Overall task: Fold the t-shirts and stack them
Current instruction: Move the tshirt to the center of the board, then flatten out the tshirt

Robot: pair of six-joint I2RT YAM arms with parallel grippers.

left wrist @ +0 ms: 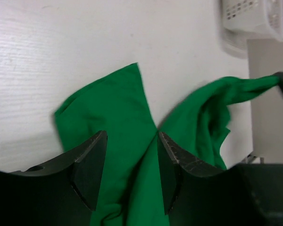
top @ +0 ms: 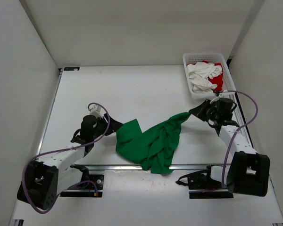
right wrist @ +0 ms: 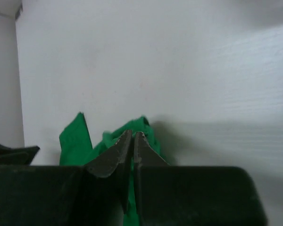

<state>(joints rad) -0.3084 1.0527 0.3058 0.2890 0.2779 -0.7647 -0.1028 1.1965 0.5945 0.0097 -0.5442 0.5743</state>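
Observation:
The bright green t-shirt point(top: 151, 141) lies crumpled on the table between the arms. One end is pulled up and to the right. My right gripper point(top: 194, 112) is shut on that stretched end, and green cloth shows between its closed jaws in the right wrist view point(right wrist: 133, 134). My left gripper point(top: 116, 127) is open at the shirt's left edge. In the left wrist view point(left wrist: 131, 136) its jaws stand apart over the green cloth point(left wrist: 118, 113), not closed on it. The white t-shirt point(top: 203, 75) and the red t-shirt point(top: 218, 84) lie bunched in the basket.
The white mesh basket point(top: 188, 59) stands at the back right, just behind my right gripper; it also shows in the left wrist view point(left wrist: 254, 16). White walls enclose the table on the left, back and right. The arm bases sit at the near edge.

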